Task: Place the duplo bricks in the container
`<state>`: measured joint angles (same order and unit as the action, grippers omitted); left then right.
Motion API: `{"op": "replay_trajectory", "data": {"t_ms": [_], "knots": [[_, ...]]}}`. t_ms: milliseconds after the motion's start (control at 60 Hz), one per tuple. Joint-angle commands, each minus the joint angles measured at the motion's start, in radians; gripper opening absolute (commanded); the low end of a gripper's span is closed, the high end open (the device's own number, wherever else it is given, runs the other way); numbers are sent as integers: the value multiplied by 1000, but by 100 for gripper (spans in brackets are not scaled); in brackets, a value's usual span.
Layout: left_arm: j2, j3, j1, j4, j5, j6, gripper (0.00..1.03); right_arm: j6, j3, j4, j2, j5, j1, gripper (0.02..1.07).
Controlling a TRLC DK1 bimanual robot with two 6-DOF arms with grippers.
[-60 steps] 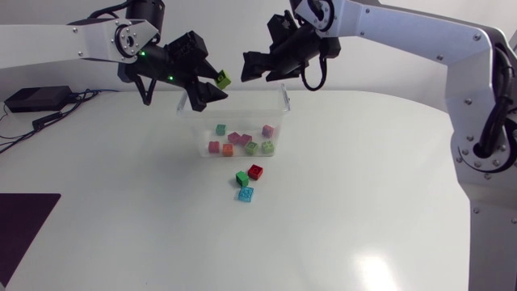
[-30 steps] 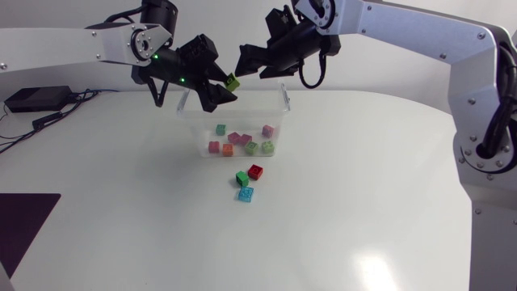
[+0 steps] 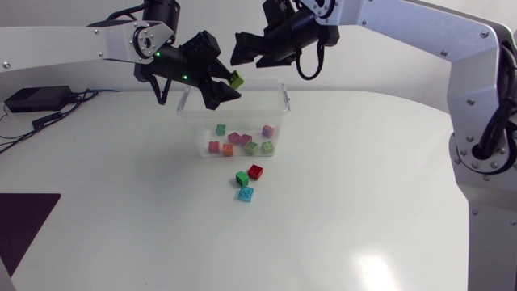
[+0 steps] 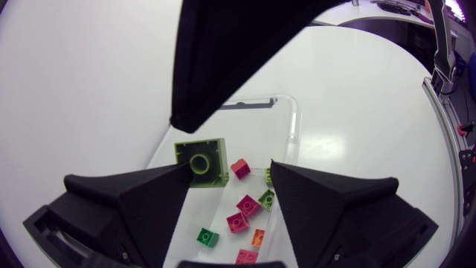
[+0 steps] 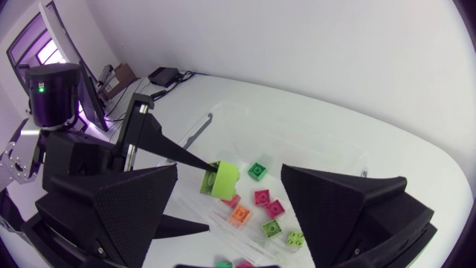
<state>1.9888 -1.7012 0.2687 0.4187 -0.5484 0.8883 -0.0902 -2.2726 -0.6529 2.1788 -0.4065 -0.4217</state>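
Lime brick (image 4: 201, 161) up above the clear container (image 3: 284, 95), touching just one finger of the left gripper (image 3: 227, 86), fingers spread. Inside: pink, green and orange bricks scattered over the floor. Close alongside, right gripper (image 3: 236, 50), spread wide, holding nothing. On the table (image 3: 363, 186) just outside the front wall, bunched together: green brick (image 3: 241, 179), red brick (image 3: 255, 170), cyan brick (image 3: 245, 194). Container's far end partly hidden behind a right-gripper finger in the left wrist view.
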Motion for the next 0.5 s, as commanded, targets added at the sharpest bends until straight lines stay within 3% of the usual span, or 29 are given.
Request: {"op": "replay_trajectory", "data": {"t_ms": [0, 317, 483], "knots": [[-27, -2, 0, 0, -16, -22, 75, -20, -33, -17, 56, 12, -3, 103], [-42, -25, -8, 20, -22, -23, 77, -5, -34, -28, 70, 60, -9, 103], [-68, -31, -20, 43, -28, -17, 90, 30, -28, -31, 82, 141, -9, 103]]}}
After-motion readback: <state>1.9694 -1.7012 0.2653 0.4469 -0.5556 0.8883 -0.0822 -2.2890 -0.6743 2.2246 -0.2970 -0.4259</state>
